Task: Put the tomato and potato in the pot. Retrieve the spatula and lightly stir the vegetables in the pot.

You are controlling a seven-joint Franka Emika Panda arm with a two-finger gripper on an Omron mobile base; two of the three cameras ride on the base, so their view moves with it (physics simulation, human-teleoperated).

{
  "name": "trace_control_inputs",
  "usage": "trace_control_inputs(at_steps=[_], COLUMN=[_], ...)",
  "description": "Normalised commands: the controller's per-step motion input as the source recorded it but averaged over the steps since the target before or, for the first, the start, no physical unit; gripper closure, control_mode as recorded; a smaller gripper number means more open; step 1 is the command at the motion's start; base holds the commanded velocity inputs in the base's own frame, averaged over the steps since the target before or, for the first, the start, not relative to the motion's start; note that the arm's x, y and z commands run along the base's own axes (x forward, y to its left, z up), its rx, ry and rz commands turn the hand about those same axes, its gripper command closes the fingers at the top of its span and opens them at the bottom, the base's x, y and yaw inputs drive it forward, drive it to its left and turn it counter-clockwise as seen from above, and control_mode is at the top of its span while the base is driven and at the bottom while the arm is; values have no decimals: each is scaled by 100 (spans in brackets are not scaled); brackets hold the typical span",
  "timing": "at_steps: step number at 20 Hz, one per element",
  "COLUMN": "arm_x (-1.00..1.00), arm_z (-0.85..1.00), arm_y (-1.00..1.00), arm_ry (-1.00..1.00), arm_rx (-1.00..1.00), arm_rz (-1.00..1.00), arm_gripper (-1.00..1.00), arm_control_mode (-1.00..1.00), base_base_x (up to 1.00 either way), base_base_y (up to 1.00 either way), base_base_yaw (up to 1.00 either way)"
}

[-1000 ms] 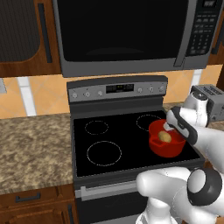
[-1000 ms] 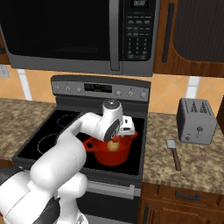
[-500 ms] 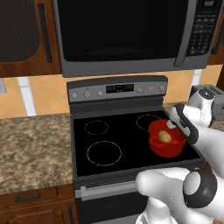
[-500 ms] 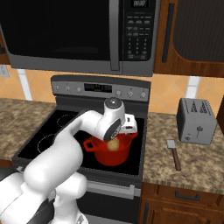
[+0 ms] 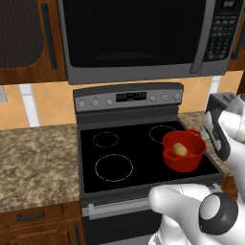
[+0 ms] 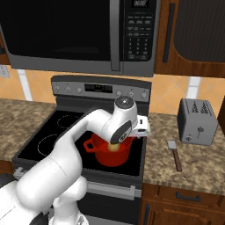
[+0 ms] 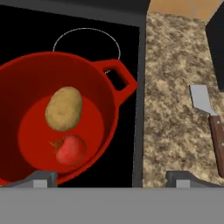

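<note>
- Tool [image 7: 111,178] is spread wide and holds nothing; both fingertips sit at the bottom of the hand view, one over the pot's near rim, the other over the worktop.
- Potato [image 7: 64,108] and tomato [image 7: 70,149] both lie on the floor of the red pot [image 7: 26,78], touching or nearly so, up and left of the tool. Loading looks done.
- Step in hand, as I read it: fetch the spatula [image 7: 210,122]. It lies flat on the granite worktop [image 7: 170,105], up and right of the tool, well apart from the pot, grey blade away from the tool, wooden handle running toward it.
- To do it well: take the handle mid-length, not the blade. Jaws across the handle's width. It lies flat, so descend square or the tips skid on the stone.
- Edges: the pot's loop handle [image 7: 121,81] juts toward the worktop between the tool and the spatula; lift clear before traversing.
- Toaster [image 6: 197,121] stands beyond the spatula near the wall; bare worktop between stove edge and spatula gives approach room.
- Microwave [image 6: 79,30] overhangs the cooktop [image 5: 119,148], so headroom is limited there.
</note>
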Motion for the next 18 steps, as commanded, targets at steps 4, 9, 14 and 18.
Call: trace_control_inputs(at_steps=[4, 9, 14, 18], arm_x=[4, 1, 0, -12], arm_z=[-29, -30, -15, -30], arm_y=[-96, -90, -50, -43], arm_ry=[18, 11, 8, 10], arm_rx=[0, 0, 0, 0], arm_rz=[-3, 0, -1, 0], arm_gripper=[-100, -100, -100, -100], arm_control_mode=[-100, -100, -100, -100], base_base_x=[0, 0, 0, 0], base_base_y=[0, 0, 0, 0], base_base_yaw=[0, 0, 0, 0])
